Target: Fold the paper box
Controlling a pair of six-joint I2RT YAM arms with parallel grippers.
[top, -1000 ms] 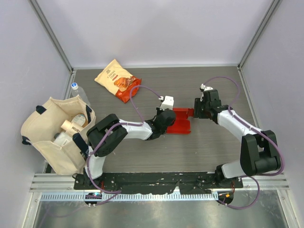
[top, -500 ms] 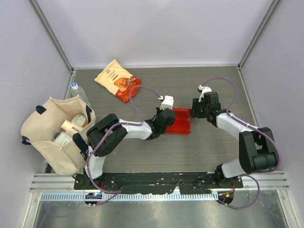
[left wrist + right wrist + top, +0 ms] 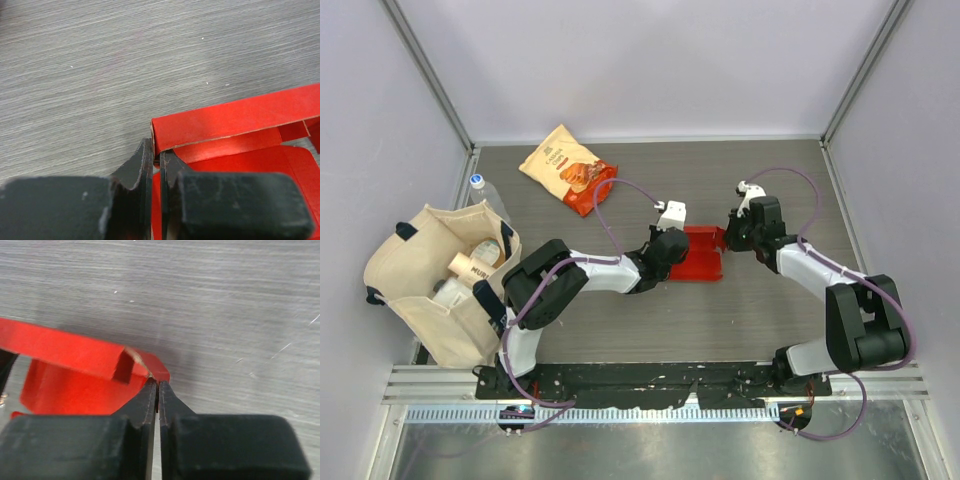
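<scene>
The paper box is a small bright red cardboard piece, partly raised into walls, in the middle of the table between my two grippers. My left gripper is shut on its left wall; the left wrist view shows the red wall pinched between the fingertips. My right gripper is shut on the box's right corner flap, the jaws nearly touching with the red edge between them. The box floor shows to the left of the right gripper's fingers.
An orange-and-cream snack bag lies at the back left. A cream tote bag with items inside stands at the left, a clear bottle beside it. Grey walls enclose the table.
My right gripper has shifted slightly left and toward the box, holding its flap. The left gripper and box have barely moved.
</scene>
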